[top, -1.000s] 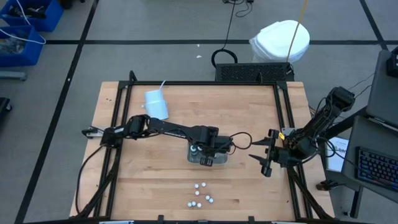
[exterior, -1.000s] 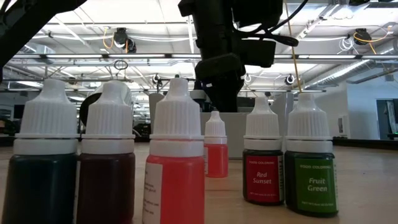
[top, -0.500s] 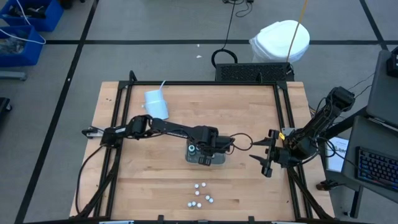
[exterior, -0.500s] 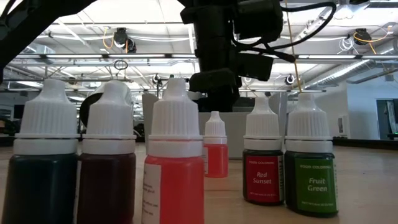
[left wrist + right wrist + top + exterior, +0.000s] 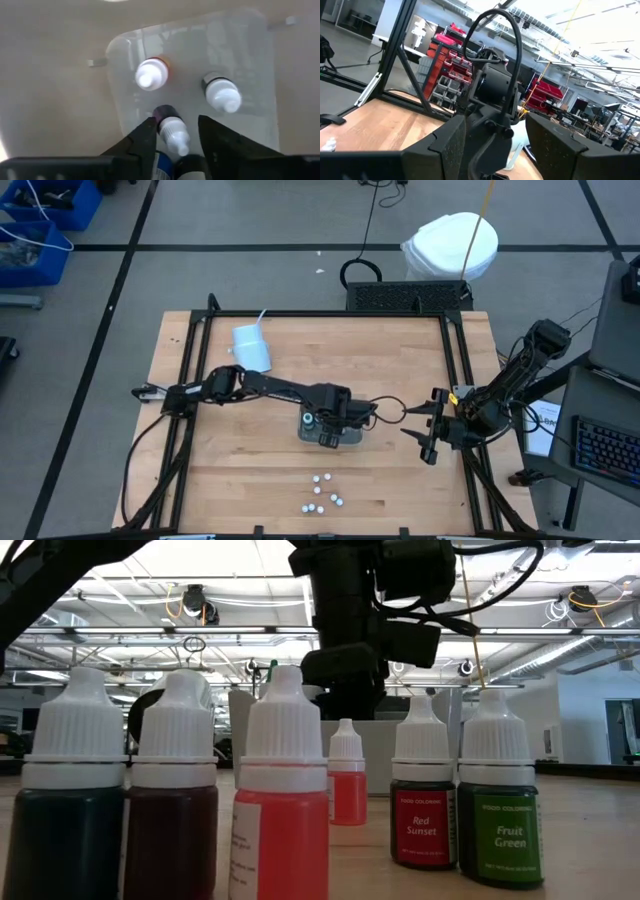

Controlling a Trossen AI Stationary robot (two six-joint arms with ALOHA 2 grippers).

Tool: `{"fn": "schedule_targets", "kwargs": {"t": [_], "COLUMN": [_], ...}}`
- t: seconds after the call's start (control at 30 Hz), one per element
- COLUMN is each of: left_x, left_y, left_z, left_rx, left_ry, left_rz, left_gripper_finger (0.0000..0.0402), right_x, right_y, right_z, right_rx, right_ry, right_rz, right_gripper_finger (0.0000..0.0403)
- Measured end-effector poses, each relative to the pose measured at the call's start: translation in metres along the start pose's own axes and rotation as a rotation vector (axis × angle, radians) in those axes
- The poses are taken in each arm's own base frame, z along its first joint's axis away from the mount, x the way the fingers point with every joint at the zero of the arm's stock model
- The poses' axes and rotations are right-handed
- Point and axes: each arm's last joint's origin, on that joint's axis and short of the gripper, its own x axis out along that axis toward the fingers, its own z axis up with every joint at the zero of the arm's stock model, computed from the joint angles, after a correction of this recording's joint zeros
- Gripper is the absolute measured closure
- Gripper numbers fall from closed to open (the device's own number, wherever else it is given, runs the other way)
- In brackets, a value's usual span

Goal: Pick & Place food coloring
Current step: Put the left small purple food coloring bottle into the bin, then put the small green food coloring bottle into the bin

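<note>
High view: left gripper (image 5: pixel 322 424) over clear tray (image 5: pixel 352 437); right gripper (image 5: pixel 425 435) open, empty, well apart.

Low view: six food coloring bottles (image 5: pixel 283 790) stand in front of the tray.

Left wrist view: fingers (image 5: pixel 143 142) parted, dark-bodied bottle (image 5: pixel 171 130) between them; grip undeterminable. Orange bottle (image 5: pixel 150 74) beyond fingertips in tray.

Between the left gripper (image 5: pixel 175 137) fingers, a food coloring bottle (image 5: pixel 172 132) body runs out of frame; contact unclear.
</note>
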Motion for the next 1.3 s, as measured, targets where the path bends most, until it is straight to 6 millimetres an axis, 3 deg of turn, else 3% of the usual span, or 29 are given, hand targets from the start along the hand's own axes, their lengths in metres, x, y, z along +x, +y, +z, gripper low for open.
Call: {"fn": "schedule_targets", "kwargs": {"t": [0.2, 0.33, 0.53, 0.7, 0.87, 1.03, 1.1, 1.17, 1.3], "left_x": [-0.004, -0.020, -0.060, -0.119, -0.200, -0.281, -0.290, -0.284, -0.243], "left_y": [-0.003, -0.002, -0.003, -0.021, -0.057, -0.089, -0.096, -0.098, -0.091], "left_z": [-0.002, -0.002, -0.003, -0.014, -0.056, -0.106, -0.129, -0.152, -0.201], "left_rx": [0.006, 0.014, 0.007, 0.044, 0.132, 0.170, 0.151, 0.099, -0.096], "left_ry": [0.023, -0.011, -0.097, -0.197, -0.225, -0.582, -0.683, -0.748, -0.840], "left_rz": [0.035, 0.058, 0.070, 0.053, 0.016, 0.039, 0.050, 0.065, 0.055], "left_gripper_finger": [0.0188, 0.0160, 0.0139, 0.0138, 0.0184, 0.0286, 0.0333, 0.0378, 0.0388], "right_x": [0.000, 0.000, 0.000, 0.000, 0.000, 0.000, 0.000, 0.000, 0.000], "right_y": [0.000, 0.000, 0.000, 0.000, 0.000, 0.000, 0.000, 0.000, 0.000], "right_z": [0.000, 0.000, 0.000, 0.000, 0.000, -0.001, -0.001, -0.001, -0.001], "right_rx": [-0.001, 0.000, -0.001, -0.002, -0.003, 0.000, 0.009, 0.025, 0.041], "right_ry": [0.000, 0.000, 0.000, 0.002, 0.003, 0.004, 0.004, 0.004, 0.004], "right_rz": [0.000, 0.000, 0.000, -0.001, -0.001, 0.001, 0.002, 0.002, 0.002], "right_gripper_finger": [0.0206, 0.0206, 0.0206, 0.0206, 0.0206, 0.0206, 0.0206, 0.0206, 0.0206]}}
